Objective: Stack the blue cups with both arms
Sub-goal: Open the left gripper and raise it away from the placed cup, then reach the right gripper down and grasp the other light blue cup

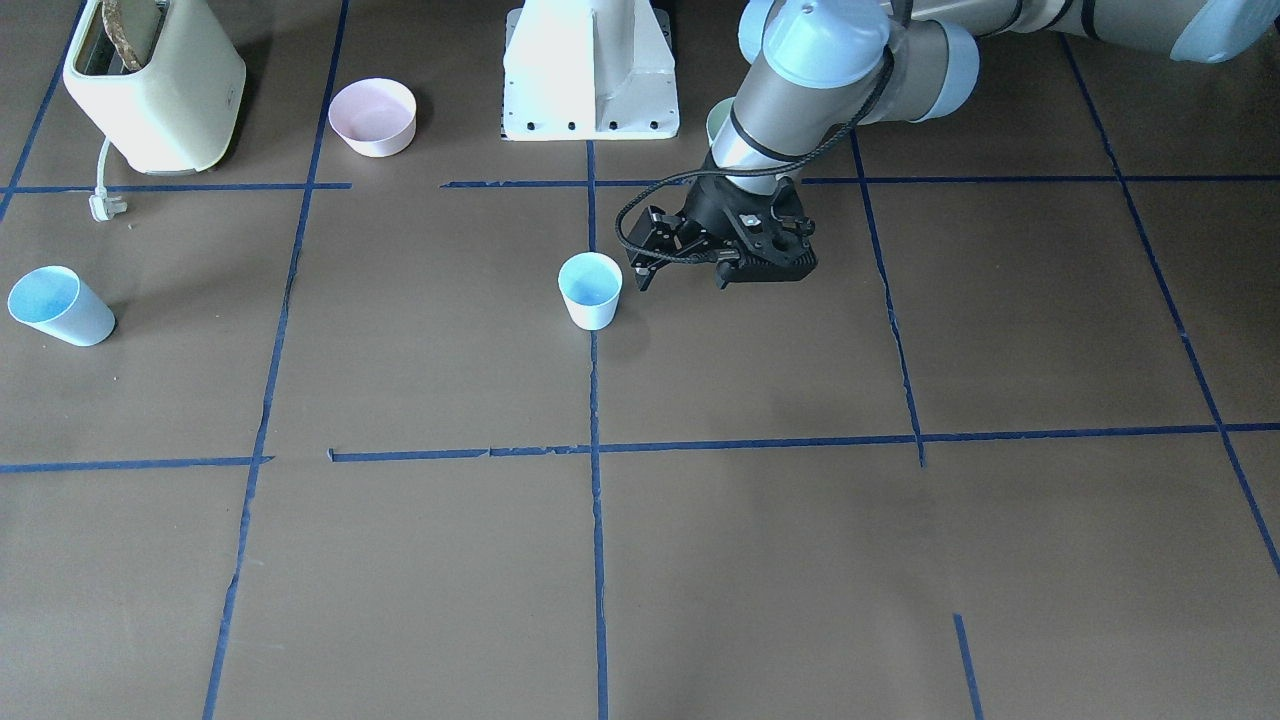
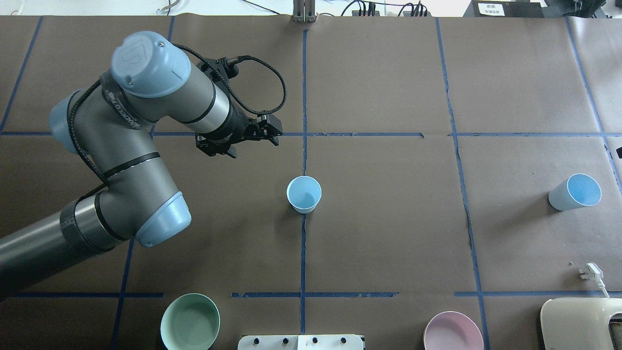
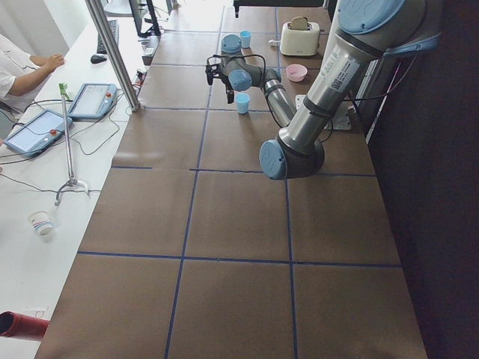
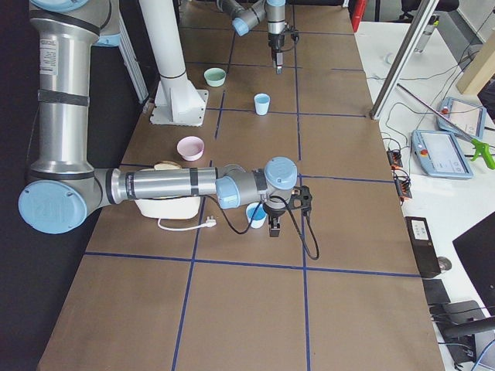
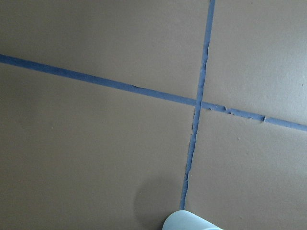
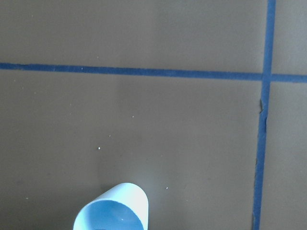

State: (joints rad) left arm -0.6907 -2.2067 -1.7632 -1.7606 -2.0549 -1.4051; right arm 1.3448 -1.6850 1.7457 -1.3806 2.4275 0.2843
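One pale blue cup (image 1: 590, 290) stands upright on the centre tape line; it also shows in the overhead view (image 2: 303, 194) and at the bottom edge of the left wrist view (image 5: 192, 221). My left gripper (image 1: 700, 272) hangs just beside it, apart from it, on the robot's left; it looks open and empty (image 2: 238, 146). The second blue cup (image 1: 60, 307) stands far out on the robot's right (image 2: 575, 192). My right gripper (image 4: 276, 224) shows only in the exterior right view, right next to that cup (image 4: 252, 216). It is open. The right wrist view shows the cup's rim (image 6: 112, 211).
A cream toaster (image 1: 150, 90) with its loose plug (image 1: 103, 205) stands at the robot's near right. A pink bowl (image 1: 373, 117) and a mint-green bowl (image 2: 189, 322) flank the white pedestal (image 1: 590, 70). Bare brown paper with blue tape lines lies between the cups.
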